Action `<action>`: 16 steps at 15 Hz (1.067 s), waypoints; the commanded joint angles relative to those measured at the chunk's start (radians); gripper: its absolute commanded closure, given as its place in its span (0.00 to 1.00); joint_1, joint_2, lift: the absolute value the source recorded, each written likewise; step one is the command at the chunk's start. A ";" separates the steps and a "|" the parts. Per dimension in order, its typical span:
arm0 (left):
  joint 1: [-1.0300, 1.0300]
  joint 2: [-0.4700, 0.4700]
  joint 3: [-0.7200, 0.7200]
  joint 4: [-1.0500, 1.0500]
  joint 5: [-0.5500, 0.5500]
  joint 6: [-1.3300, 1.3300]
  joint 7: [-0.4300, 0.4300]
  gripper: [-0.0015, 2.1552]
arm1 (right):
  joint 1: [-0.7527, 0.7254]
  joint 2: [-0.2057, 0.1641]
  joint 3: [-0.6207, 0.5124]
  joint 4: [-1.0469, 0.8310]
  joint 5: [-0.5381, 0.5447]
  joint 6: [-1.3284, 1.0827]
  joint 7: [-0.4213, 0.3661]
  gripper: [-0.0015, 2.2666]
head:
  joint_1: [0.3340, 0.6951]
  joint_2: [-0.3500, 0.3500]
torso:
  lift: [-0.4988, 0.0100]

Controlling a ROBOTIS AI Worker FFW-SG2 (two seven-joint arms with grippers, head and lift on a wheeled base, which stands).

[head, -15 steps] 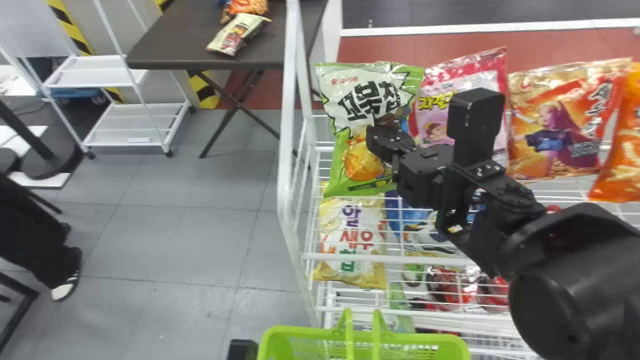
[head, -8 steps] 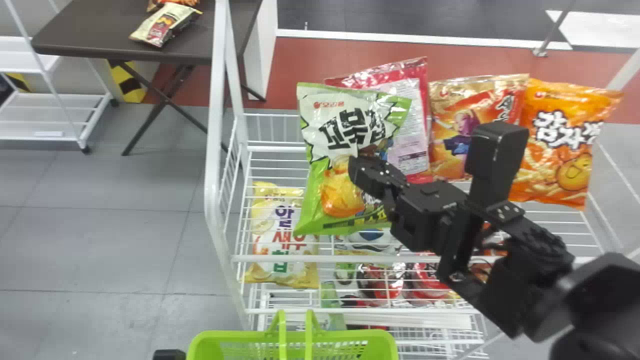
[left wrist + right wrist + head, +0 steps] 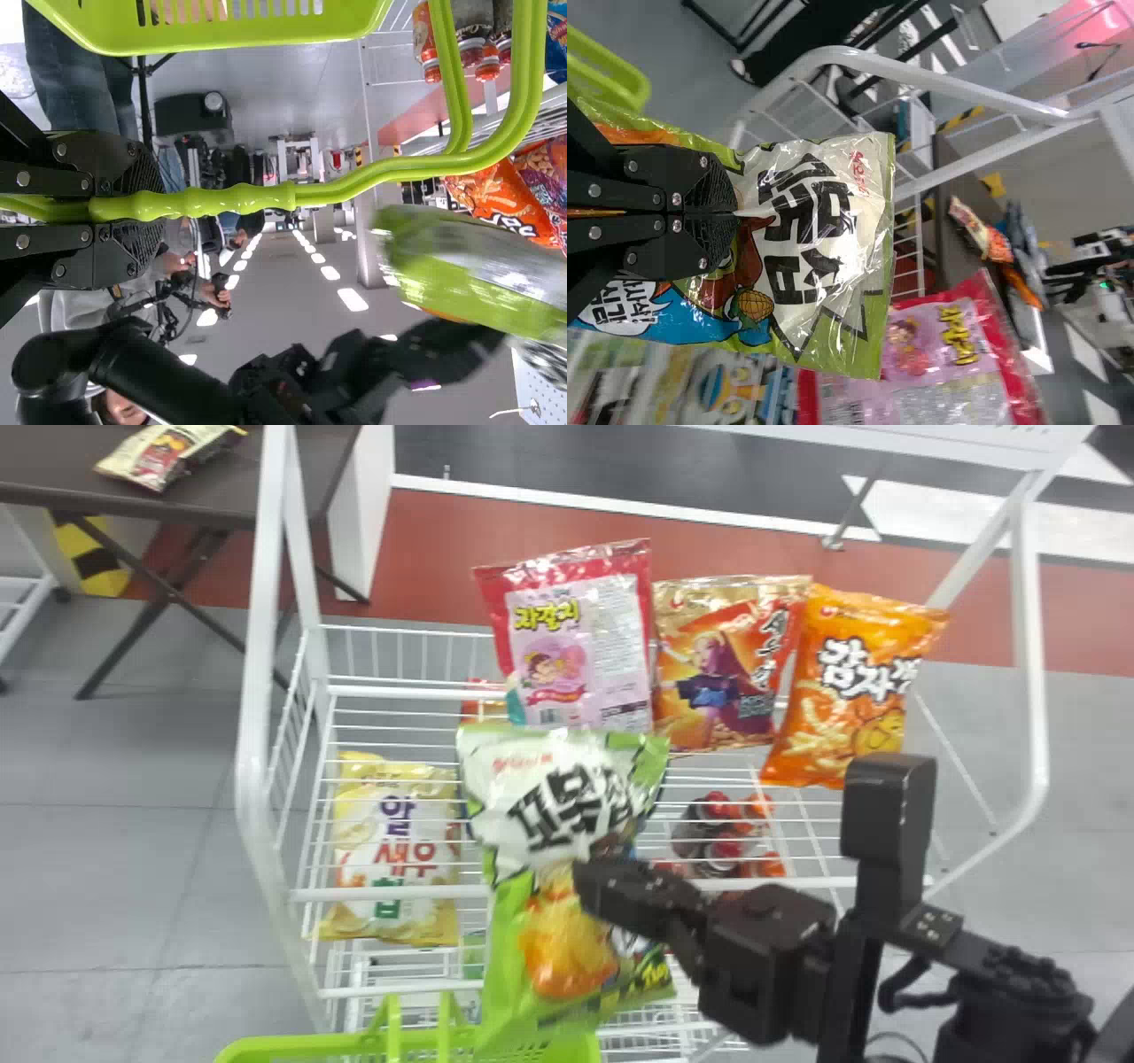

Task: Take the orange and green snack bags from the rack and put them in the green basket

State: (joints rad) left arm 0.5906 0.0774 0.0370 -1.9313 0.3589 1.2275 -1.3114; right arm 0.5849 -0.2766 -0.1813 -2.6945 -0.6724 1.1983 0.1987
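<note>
With my right gripper (image 3: 592, 879) I am holding the green snack bag (image 3: 558, 806) by its middle, near the green basket (image 3: 292, 1047). My left gripper (image 3: 152, 209) is closed around the basket handle (image 3: 244, 200). The orange snack bag (image 3: 819, 722) stands on the rack (image 3: 255, 779)

The rack (image 3: 252, 779) is white. Towards its far right corner, the orange bag (image 3: 819, 717) bears white letters outlined in dark, over pale yellow sticks. Along the far edge, the gold bag (image 3: 695, 731) has a red-orange patch and a purple-haired figure in blue; the red bag (image 3: 576, 638) frames a pink panel. By the left edge, the yellow bag (image 3: 394, 868) is part white, with purple, red and green letters. The green bag (image 3: 554, 797) has a white upper part, jagged dark outlines, bold black letters and orange-gold food. The basket (image 3: 292, 1048) is lime green.
</note>
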 commanded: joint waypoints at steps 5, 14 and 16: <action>0.003 -0.002 0.007 0.000 0.000 -0.004 0.011 0.93 | 0.081 0.048 -0.155 -0.016 -0.039 0.289 0.114 0.99 | 1.00 0.00 | 0.98; 0.003 -0.004 -0.003 -0.021 0.000 0.005 0.020 0.93 | 0.029 0.040 0.037 0.219 0.030 0.374 0.128 0.99 | 1.00 0.00 | 0.98; 0.005 -0.004 -0.003 -0.025 0.002 0.005 0.015 0.93 | 0.006 0.045 0.115 0.289 0.065 0.329 0.127 0.99 | 1.00 0.00 | 0.98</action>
State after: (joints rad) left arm 0.5944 0.0736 0.0338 -1.9542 0.3594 1.2319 -1.2942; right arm 0.6047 -0.2349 -0.1163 -2.4496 -0.6312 1.5596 0.3266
